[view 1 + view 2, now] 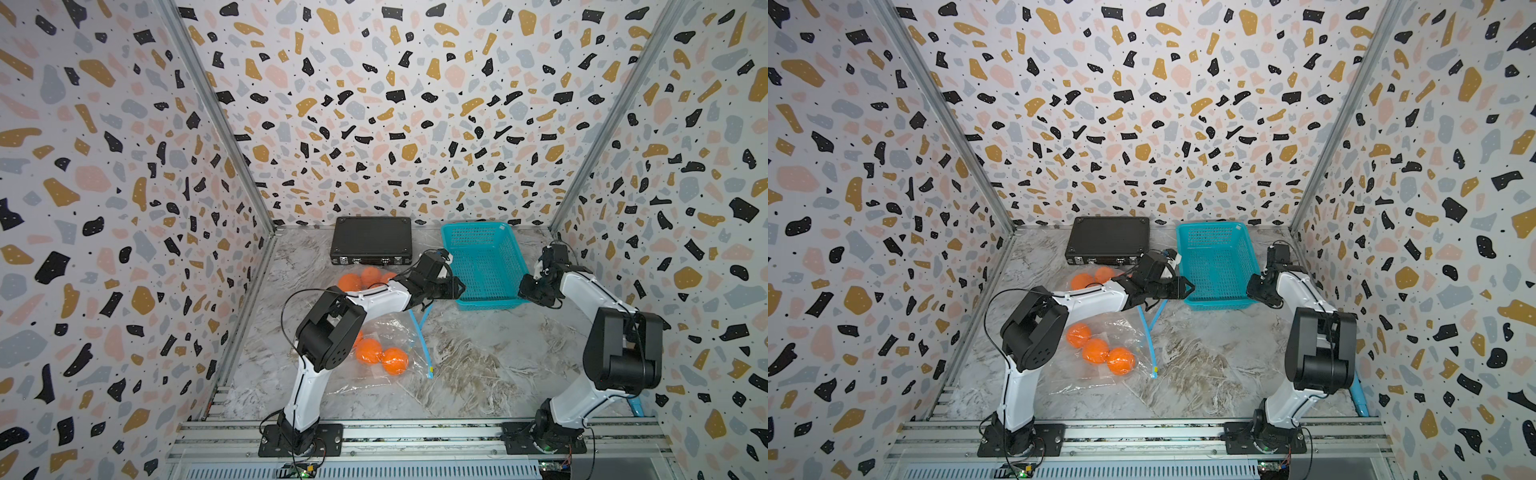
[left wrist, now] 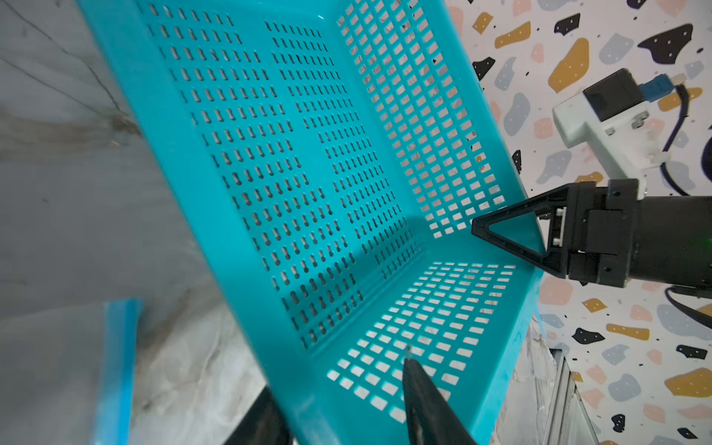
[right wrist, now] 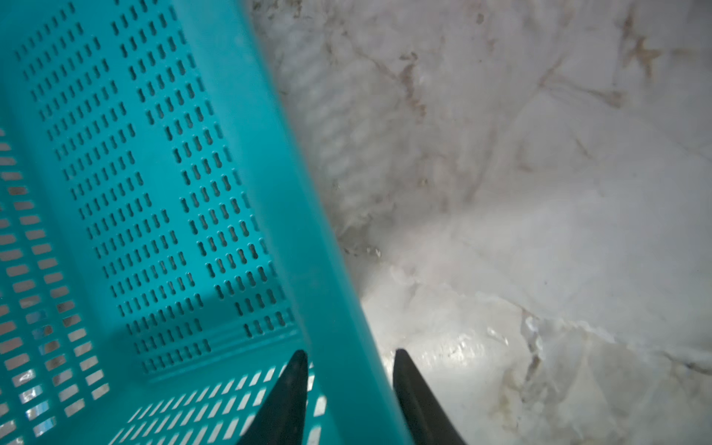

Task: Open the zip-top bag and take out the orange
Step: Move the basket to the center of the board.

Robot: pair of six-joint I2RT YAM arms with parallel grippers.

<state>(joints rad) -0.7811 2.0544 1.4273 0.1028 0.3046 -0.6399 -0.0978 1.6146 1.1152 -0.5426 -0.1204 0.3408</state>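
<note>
The zip-top bag (image 1: 1125, 330) lies flat on the near left part of the worktop (image 1: 1204, 374), with three oranges (image 1: 1095, 350) inside it (its blue zip strip (image 2: 119, 366) runs along its right side). Both sets of jaws are well away from the bag, farther back and to the right, at a teal basket (image 1: 1219, 306). The left jaws are at the basket's near left corner. They are apart, one inside the basket and one outside, with the rim between them. The right jaws are at the near right corner. They too stand on the two sides of the rim, very close to it, but I cannot tell if they squeeze it. Behind the left arm (image 1: 1084, 299) lie other oranges (image 1: 1082, 281), near a black case (image 1: 1108, 239) by the far wall.
</note>
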